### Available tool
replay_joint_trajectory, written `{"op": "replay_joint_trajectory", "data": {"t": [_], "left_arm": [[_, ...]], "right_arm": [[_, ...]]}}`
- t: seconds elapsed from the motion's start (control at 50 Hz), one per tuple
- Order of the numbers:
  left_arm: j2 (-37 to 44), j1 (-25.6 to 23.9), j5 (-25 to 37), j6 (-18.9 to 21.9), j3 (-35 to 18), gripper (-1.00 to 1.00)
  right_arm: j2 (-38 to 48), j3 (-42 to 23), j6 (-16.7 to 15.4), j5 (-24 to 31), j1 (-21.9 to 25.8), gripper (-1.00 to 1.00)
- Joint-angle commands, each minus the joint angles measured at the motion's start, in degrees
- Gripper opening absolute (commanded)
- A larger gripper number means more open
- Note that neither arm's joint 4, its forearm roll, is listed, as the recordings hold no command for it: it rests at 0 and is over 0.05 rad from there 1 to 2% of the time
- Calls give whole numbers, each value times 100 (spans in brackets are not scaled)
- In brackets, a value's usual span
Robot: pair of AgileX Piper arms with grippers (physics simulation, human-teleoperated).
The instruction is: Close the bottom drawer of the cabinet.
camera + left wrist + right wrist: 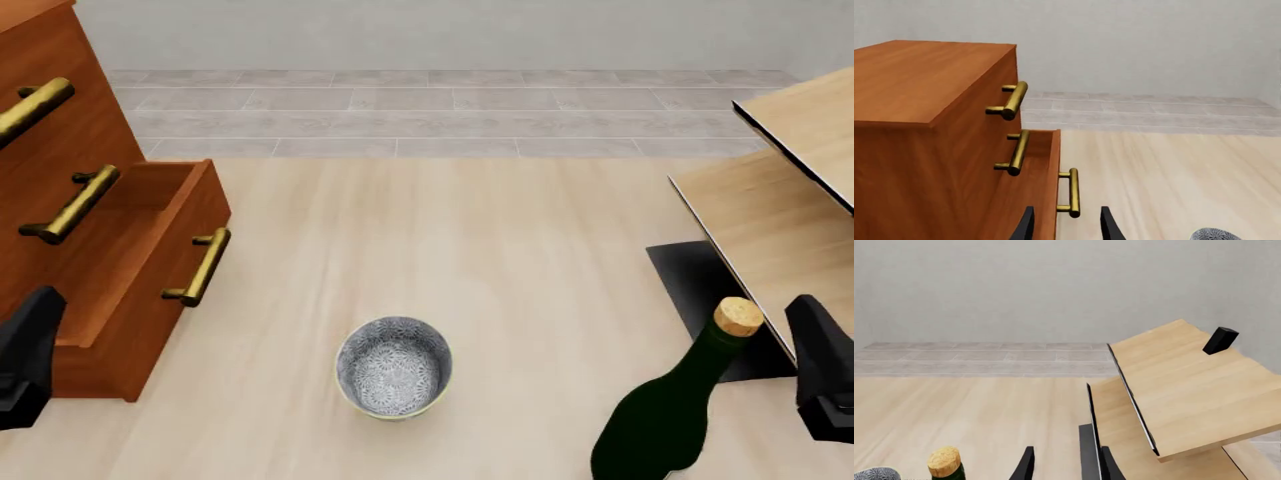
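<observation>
One green corked bottle [663, 420] and one patterned bowl [392, 366] stand nearest on the worktop [507, 260]. Both grippers, left [1066, 226] and right [1066, 466], have jaws parted, empty. The cabinet [67, 200] at left has three drawers; the bottom drawer [167, 275] juts open.

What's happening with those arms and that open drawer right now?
Both end effectors, left and right, open, holding nothing. Bottom drawer pulled out. Left lined up near its handle, path unobstructed.

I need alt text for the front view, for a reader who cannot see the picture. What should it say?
A reddish-brown cabinet stands at the left with its bottom drawer pulled open, brass bar handle facing out. On the pale wood surface sit a patterned bowl near the middle and a dark green corked bottle at the right, beside light-wood furniture with black edging.
</observation>
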State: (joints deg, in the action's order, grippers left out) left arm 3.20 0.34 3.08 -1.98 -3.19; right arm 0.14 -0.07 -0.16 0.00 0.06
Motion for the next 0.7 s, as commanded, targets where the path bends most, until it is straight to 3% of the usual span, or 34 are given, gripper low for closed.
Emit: {"op": "replay_joint_trajectory", "data": {"t": [0.02,0.36,0.7], "left_arm": [[-290,-95,-295,152,289,100],[-227,-211,-273,67,221,100],[1412,-757,-1508,-385,316,100]], "right_arm": [[39,-15,-83,-9,20,100],[4,-7,-169,-21,57,100],[-1,-9,-201,-19,87,100]]}}
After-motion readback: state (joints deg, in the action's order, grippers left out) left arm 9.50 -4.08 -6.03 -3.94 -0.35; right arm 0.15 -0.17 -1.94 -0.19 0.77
